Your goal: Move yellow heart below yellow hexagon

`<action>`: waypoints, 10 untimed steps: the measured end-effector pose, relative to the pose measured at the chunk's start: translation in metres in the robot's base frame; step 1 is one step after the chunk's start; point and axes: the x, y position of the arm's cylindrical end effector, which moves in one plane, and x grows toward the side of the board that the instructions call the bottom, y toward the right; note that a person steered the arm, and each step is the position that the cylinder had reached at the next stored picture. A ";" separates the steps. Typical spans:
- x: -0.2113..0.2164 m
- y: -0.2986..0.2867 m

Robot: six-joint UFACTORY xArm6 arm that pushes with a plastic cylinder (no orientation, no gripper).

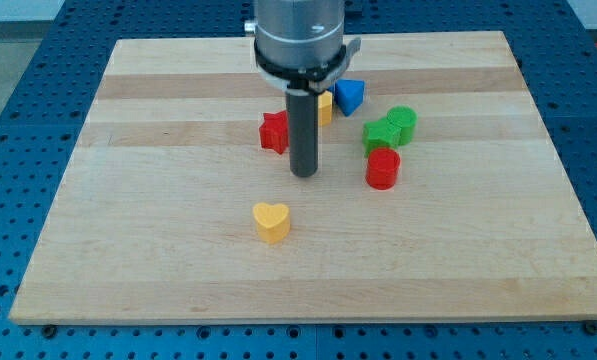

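The yellow heart [271, 221] lies on the wooden board [128, 220], a little left of centre toward the view's bottom. The yellow hexagon [325, 106] is mostly hidden behind my rod, near the view's top centre. My tip [305, 174] stands above and slightly right of the heart, apart from it, and below the hexagon.
A red star [273, 132] sits just left of the rod. A blue block [350, 96] lies right of the hexagon. Two green blocks [381, 135] [402, 122] and a red cylinder [383, 168] sit to the tip's right.
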 end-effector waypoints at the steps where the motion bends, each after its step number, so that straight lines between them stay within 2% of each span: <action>1: 0.040 0.001; 2: 0.079 0.001; 3: 0.100 -0.024; 4: 0.098 -0.053; 6: 0.058 -0.059; 9: 0.048 -0.028; 10: 0.029 -0.020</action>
